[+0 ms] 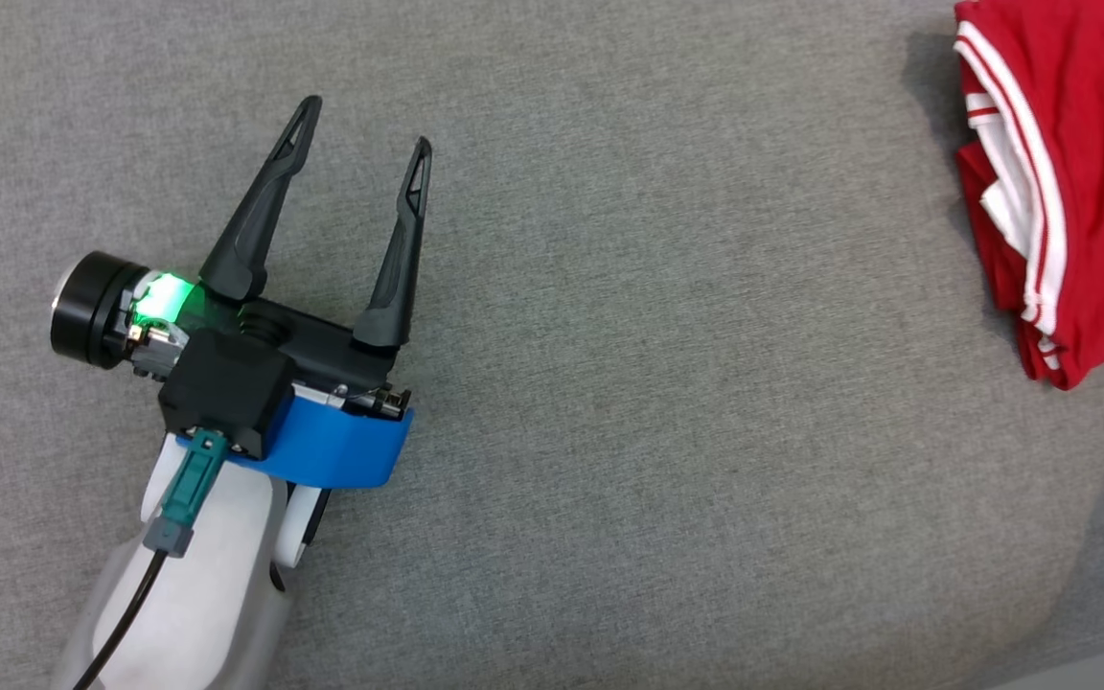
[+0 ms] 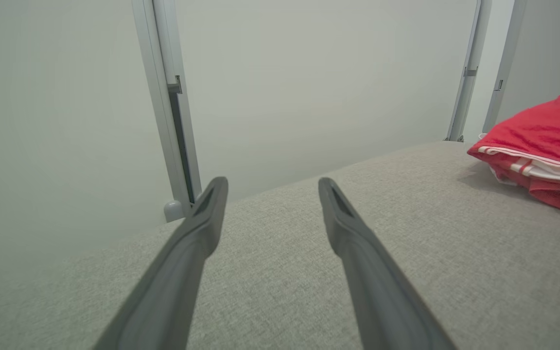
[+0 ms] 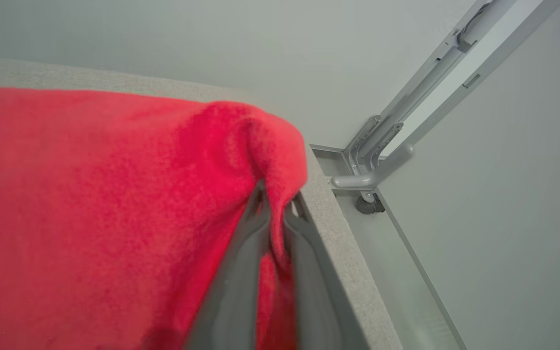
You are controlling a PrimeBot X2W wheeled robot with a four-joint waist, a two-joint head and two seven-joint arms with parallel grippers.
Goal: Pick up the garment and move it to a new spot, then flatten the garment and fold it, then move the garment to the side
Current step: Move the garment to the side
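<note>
The left gripper (image 1: 366,123) hangs empty, fingers spread, low over the bare grey cushion (image 1: 657,383) and well apart from the garment (image 1: 1079,144). The right gripper (image 3: 279,194) is pinched on a raised fold of that red cloth, close to the cushion's edge. The garment lies folded toward the cushion's right side, with nothing between it and the left gripper. From above, its white-striped layers show. The right wrist view gives the pinch close up, plus a metal rail (image 3: 406,112) and a caster (image 3: 367,205) beyond the edge.
</note>
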